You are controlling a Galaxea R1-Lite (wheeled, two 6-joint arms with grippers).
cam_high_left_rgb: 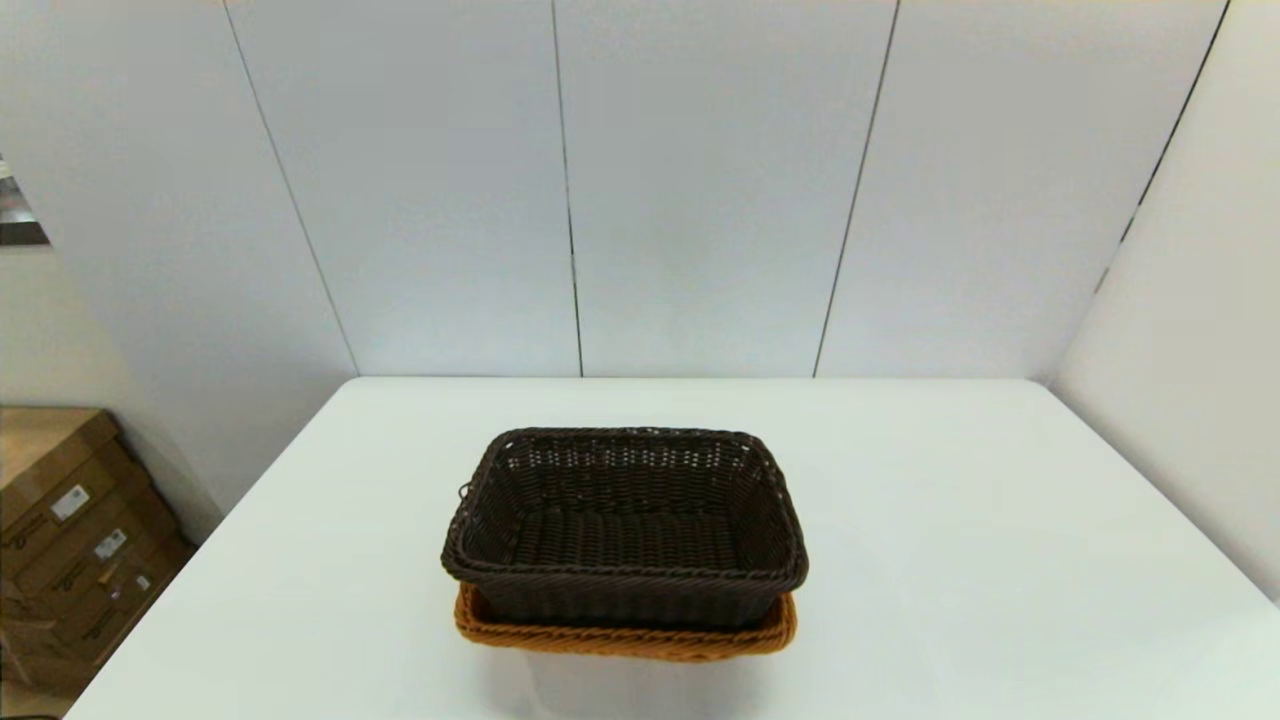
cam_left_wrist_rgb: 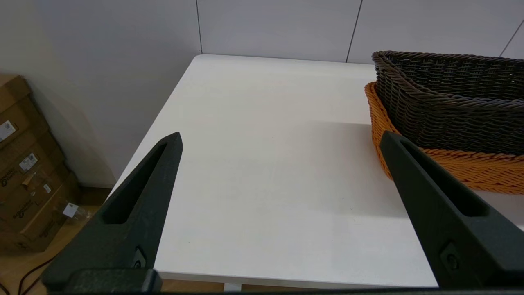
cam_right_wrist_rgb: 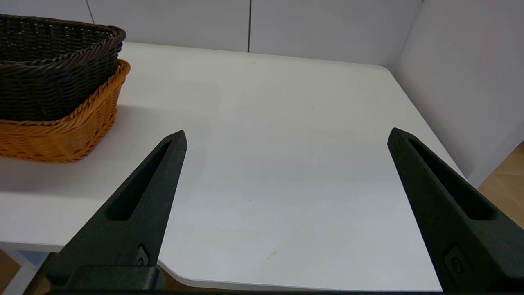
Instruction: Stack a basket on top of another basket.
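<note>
Both woven wicker baskets (cam_high_left_rgb: 625, 520) (cam_high_left_rgb: 625, 635) look rough; table (cam_high_left_rgb: 950, 560) smooth, matt

No legible text, only unreadable labels on cardboard boxes (cam_high_left_rgb: 70, 520).

Dark brown basket (cam_high_left_rgb: 625, 520): almost black throughout, tight woven wicker pattern, twisted rope-like weave along rim, rows of small open gaps in upper far wall.

Orange-tan basket (cam_high_left_rgb: 625, 635): orange-tan woven wicker, darker reddish-brown flecks along braided rim, horizontal weave rows on walls.

Table (cam_high_left_rgb: 1000, 560): plain white, unpatterned, with soft grey shadow beside the baskets.

Wall panels (cam_high_left_rgb: 700, 190): pale grey-white, divided by thin dark vertical seams.

Left gripper (cam_left_wrist_rgb: 280, 139) and right gripper (cam_right_wrist_rgb: 286, 135): matte black fingers, unpatterned.

Cardboard boxes (cam_high_left_rgb: 70, 540): brown, carrying small white labels.
</note>
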